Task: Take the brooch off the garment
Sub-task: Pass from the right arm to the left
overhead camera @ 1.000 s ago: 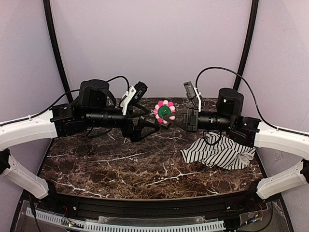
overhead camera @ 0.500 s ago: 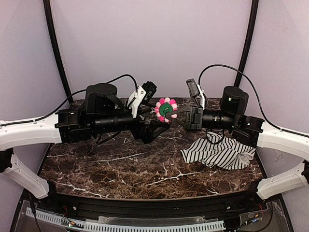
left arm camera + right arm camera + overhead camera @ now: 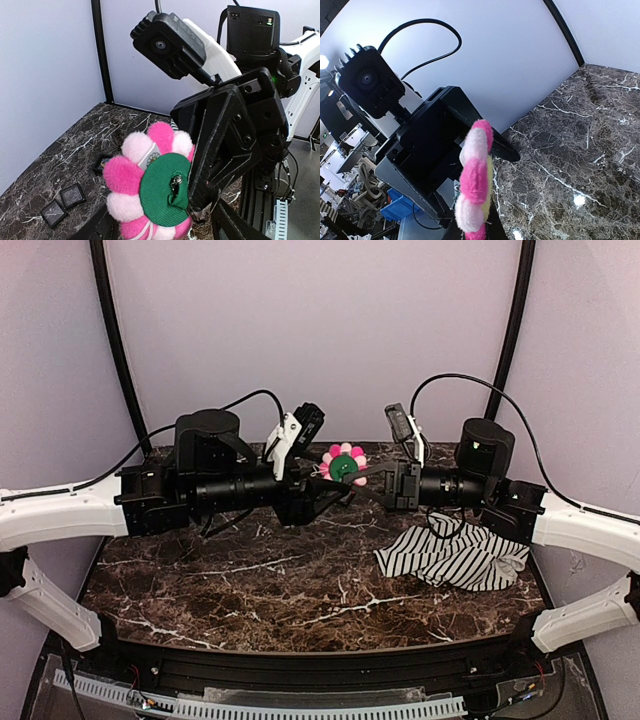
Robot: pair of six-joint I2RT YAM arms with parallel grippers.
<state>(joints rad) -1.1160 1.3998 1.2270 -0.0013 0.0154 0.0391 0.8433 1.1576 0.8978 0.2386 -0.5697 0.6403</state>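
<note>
The brooch (image 3: pixel 343 464), a plush flower with pink and white petals and a green back, hangs in the air between the two raised arms. My right gripper (image 3: pixel 356 478) is shut on its lower edge; in the right wrist view the brooch (image 3: pixel 475 180) shows edge-on above my fingers. My left gripper (image 3: pixel 325 492) is open, its fingers spread on either side of the brooch (image 3: pixel 157 192), whose green back and metal pin face the camera. The striped garment (image 3: pixel 455 558) lies crumpled on the table under the right arm, apart from the brooch.
Three small black square frames (image 3: pixel 72 195) lie on the dark marble table (image 3: pixel 250 580) at its far left. The two grippers and wrist cameras are very close together above the table's back middle. Black frame posts stand at both back corners.
My left arm has moved right, bringing its open fingers around the brooch. The right gripper has lifted the brooch slightly. The garment has not moved.
</note>
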